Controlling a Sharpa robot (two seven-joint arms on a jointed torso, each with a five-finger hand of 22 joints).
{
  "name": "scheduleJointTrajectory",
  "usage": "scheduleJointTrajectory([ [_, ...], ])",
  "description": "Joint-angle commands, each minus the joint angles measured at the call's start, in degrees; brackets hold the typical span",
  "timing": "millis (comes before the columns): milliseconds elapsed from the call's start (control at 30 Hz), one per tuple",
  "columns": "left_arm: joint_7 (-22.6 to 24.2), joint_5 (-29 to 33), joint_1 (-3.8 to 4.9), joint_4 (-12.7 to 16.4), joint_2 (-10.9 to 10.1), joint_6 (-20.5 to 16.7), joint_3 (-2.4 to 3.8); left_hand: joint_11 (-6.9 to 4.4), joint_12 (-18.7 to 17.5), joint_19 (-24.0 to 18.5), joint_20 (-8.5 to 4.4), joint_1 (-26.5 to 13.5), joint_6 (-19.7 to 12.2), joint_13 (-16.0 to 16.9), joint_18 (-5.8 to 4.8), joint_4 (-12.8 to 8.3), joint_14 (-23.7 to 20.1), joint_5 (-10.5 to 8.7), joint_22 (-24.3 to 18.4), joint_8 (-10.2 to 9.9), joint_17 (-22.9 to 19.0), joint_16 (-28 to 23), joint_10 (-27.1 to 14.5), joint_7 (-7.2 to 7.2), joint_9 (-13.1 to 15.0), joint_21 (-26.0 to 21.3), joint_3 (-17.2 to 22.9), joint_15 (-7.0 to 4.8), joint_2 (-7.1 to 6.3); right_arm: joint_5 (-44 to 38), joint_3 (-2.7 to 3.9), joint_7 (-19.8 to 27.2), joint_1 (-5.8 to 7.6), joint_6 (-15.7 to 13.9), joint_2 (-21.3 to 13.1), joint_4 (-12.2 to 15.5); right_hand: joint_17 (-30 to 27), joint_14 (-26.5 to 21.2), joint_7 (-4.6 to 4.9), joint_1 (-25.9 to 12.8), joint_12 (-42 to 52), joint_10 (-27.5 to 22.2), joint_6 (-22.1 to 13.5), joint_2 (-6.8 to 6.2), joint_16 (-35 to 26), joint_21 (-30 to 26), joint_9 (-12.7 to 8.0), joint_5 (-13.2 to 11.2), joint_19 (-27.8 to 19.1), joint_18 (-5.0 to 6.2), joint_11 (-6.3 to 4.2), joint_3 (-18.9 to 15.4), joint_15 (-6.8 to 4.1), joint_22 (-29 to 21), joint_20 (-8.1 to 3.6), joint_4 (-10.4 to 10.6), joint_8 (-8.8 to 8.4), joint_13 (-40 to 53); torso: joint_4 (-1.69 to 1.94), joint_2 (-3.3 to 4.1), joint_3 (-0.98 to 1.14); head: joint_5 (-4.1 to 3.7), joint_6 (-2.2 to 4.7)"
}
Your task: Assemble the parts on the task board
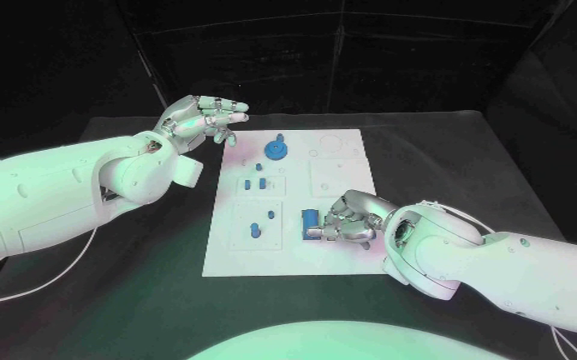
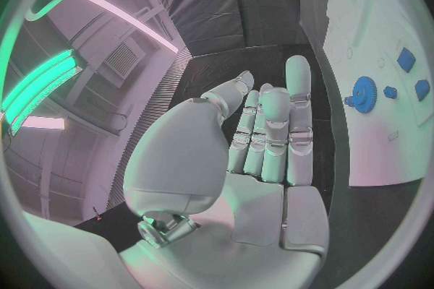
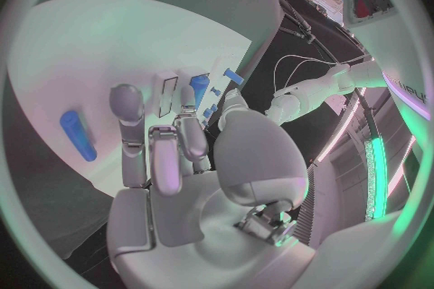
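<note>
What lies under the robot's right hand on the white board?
Under the right hand a blue block lies on the white board, showing at the fingertips. The fingers cover its right part, so contact is unclear.

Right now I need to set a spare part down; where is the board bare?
Bare: the white task board's far right corner, beyond the right hand. Crowded: its left half, from the blue gear nearward.

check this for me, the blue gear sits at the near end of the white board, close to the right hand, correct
Not quite. The blue gear sits at the far end of the white board, close to the left hand, not the right hand. The head view shows it.
</note>
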Motion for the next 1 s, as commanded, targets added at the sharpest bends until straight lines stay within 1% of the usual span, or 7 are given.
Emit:
scheduleJointTrajectory([
  [33,0.04,-0.08,0.08,0.06,-0.01,0.78,0.04,-0.1,0.28,0.44,0.1,-0.35,-0.52,0.04,0.72,0.12,-0.34,0.29,-0.06,-0.03,-0.05,-0.02,-0.36,0.07,-0.07,-0.19,-0.36,0.23,0.08,0.63,0.02,0.69,0.08,0.42,-0.06,-0.16,6.25,4.09,-0.11,2.0,0.26,0.32,-0.26,0.24,0.07,0.21,0.12,1.09,0.37,0.35,-0.13,-0.12,-0.41,0.1,-0.16,-0.8,0.26,0.08,-0.01,0.0,-0.03,-0.04,-0.07],
  [300,0.06,-0.08,0.09,0.13,-0.04,0.73,0.04,-0.08,0.31,0.43,0.11,-0.33,-0.57,0.04,0.72,0.12,-0.38,0.31,-0.08,-0.04,-0.11,-0.05,-0.42,0.1,-0.07,-0.22,-0.36,0.25,0.13,-0.18,0.02,0.86,0.08,-1.01,-0.51,-0.7,6.32,4.11,-0.08,7.03,0.3,0.42,-0.44,1.53,0.05,0.25,0.27,4.06,0.47,0.31,-0.14,0.43,-0.44,0.27,-0.2,-3.4,0.48,0.25,0.01,-0.05,-0.03,-0.08,-0.04],
  [533,0.22,-0.07,0.09,0.02,-0.02,0.62,0.04,-0.08,0.31,0.43,0.11,-0.33,-0.57,0.04,0.72,0.12,-0.38,0.31,-0.08,-0.04,-0.11,-0.05,-0.42,0.1,-0.07,-0.22,-0.36,0.25,0.13,-0.39,0.09,1.59,0.2,-3.78,-4.48,1.4,6.06,4.04,0.5,9.83,0.0,0.21,-1.72,1.65,-0.12,0.01,-0.06,6.58,0.29,0.36,0.3,0.18,-0.1,-0.08,0.05,-5.32,-0.37,0.03,-0.08,-0.23,-0.03,-0.39,0.23],
  [700,0.24,-0.07,0.09,-0.14,0.25,0.59,0.04,-0.07,0.33,0.44,0.12,-0.33,-0.59,0.04,0.72,0.12,-0.37,0.31,-0.09,-0.03,-0.05,-0.02,-0.45,0.11,-0.07,-0.23,-0.36,0.26,0.15,-1.04,0.16,1.17,1.15,-4.2,-8.05,2.54,6.04,4.04,0.51,11.18,-0.13,0.13,-1.68,1.78,-0.15,-0.01,-0.12,7.45,0.29,0.37,0.31,0.27,-0.08,-0.04,0.11,-6.37,-0.51,-0.03,-0.04,-0.37,-0.22,-0.99,0.52],
  [767,0.22,-0.07,0.09,-0.15,0.35,0.57,0.04,-0.07,0.33,0.44,0.12,-0.33,-0.59,0.04,0.72,0.12,-0.37,0.31,-0.09,-0.03,-0.05,-0.02,-0.45,0.11,-0.07,-0.23,-0.36,0.26,0.15,-0.98,0.16,0.93,1.39,-4.05,-9.24,2.65,5.67,3.95,0.49,12.07,-0.49,-0.11,-1.62,1.88,-0.34,-0.21,-0.19,9.22,0.11,0.43,0.27,0.46,-0.1,-0.38,0.11,-7.02,-0.64,-0.37,-0.05,-0.36,-0.34,-1.37,0.63],
  [833,0.22,-0.07,0.1,-0.17,0.46,0.53,0.04,-0.07,0.33,0.44,0.12,-0.33,-0.59,0.04,0.72,0.12,-0.37,0.31,-0.09,-0.03,-0.05,-0.02,-0.45,0.11,-0.07,-0.23,-0.36,0.26,0.15,-0.87,0.16,0.64,1.53,-3.75,-10.14,2.54,5.24,3.86,0.49,12.42,-0.83,-0.34,-1.6,1.85,-0.55,-0.45,-0.24,9.61,-0.09,0.49,0.28,0.47,-0.1,-0.78,0.12,-7.32,-0.74,-0.71,-0.24,-0.34,-0.41,-1.55,0.7],
  [1000,0.18,-0.07,0.11,-0.14,0.73,0.55,0.04,-0.07,0.33,0.44,0.12,-0.33,-0.59,0.04,0.72,0.12,-0.37,0.31,-0.09,-0.03,-0.05,-0.02,-0.45,0.11,-0.07,-0.23,-0.36,0.26,0.15,-2.61,0.13,-0.1,1.62,-3.01,-11.45,1.74,4.99,3.8,0.49,12.82,-1.1,-0.51,-1.54,1.89,-0.69,-0.58,-0.3,9.86,-0.21,0.52,0.27,0.53,-0.09,-0.96,0.13,-7.64,-0.84,-0.96,-0.76,-0.4,-0.35,-2.06,0.47],
])
